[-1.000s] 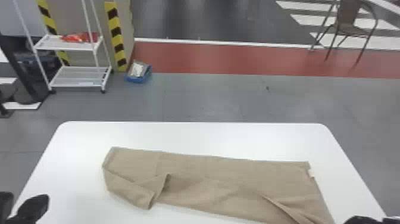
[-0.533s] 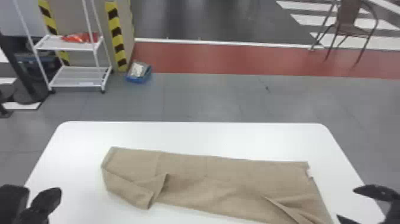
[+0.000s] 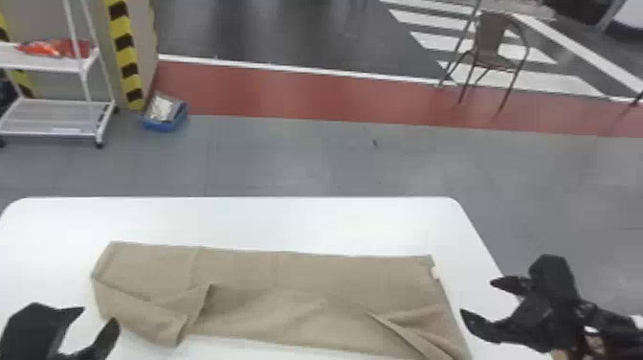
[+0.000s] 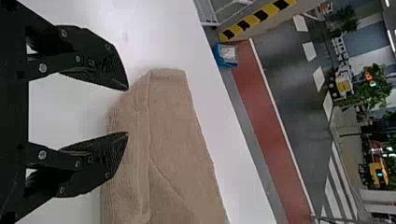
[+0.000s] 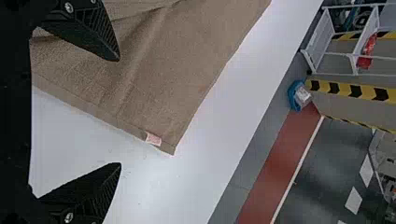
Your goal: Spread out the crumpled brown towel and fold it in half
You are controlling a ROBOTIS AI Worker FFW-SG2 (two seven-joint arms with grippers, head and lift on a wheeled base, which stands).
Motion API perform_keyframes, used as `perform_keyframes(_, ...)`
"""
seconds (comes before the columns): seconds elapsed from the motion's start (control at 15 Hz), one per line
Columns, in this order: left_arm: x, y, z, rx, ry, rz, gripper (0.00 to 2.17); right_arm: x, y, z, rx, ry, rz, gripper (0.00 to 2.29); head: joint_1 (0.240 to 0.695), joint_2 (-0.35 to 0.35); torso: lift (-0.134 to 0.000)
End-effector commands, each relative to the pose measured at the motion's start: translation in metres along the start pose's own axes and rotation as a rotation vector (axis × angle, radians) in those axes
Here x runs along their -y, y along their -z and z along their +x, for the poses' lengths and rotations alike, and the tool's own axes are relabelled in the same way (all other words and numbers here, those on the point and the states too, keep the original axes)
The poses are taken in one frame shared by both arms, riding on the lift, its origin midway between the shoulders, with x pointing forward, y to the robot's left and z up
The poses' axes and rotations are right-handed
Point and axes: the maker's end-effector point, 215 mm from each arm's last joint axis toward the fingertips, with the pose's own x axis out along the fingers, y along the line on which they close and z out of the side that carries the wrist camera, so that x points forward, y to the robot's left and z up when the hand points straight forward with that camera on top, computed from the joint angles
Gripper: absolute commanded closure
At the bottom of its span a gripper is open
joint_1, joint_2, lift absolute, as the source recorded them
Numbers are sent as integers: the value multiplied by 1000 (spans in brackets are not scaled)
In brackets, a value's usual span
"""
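Brown and soft-looking, the towel (image 3: 268, 273) should prove light and limp, best pinched at its two far corners so the middle doesn't sag. It lies across the desk (image 3: 335, 220), roughly parallel to the far edge, between the left end effector (image 3: 100, 315) and right end effector (image 3: 477, 297), the left half open, the right gaping wide, both empty.

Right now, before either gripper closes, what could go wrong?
Left gripper is open by the towel's turned-over flap; a grab there could pinch doubled cloth and keep it bunched.
Right gripper is open by the other end, where creases run; folding over those would likely leave lumps.
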Motion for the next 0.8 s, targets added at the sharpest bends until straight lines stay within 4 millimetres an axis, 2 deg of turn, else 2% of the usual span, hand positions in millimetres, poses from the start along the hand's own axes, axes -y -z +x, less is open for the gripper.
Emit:
perform_keyframes(0.0, 36, -21, -3, 28, 43, 37, 326, 17, 14, -5, -23, 33, 38, 90, 695, -302, 0)
perform_keyframes(0.13, 68, -33, -2, 36, 73, 47, 326, 32, 27, -10, -47, 71, 64, 90, 695, -350, 0)
perform_keyframes(0.33, 103, -58, 11, 40, 82, 89, 326, 41, 37, -15, -57, 91, 80, 90, 695, -350, 0)
perform_keyframes(0.53, 117, -54, 31, -34, 86, 100, 326, 45, 43, -16, -63, 108, 85, 90, 695, -350, 0)
perform_keyframes(0.73, 138, -51, 42, -76, 121, 111, 329, 46, 48, -15, -68, 113, 89, 90, 695, -350, 0)
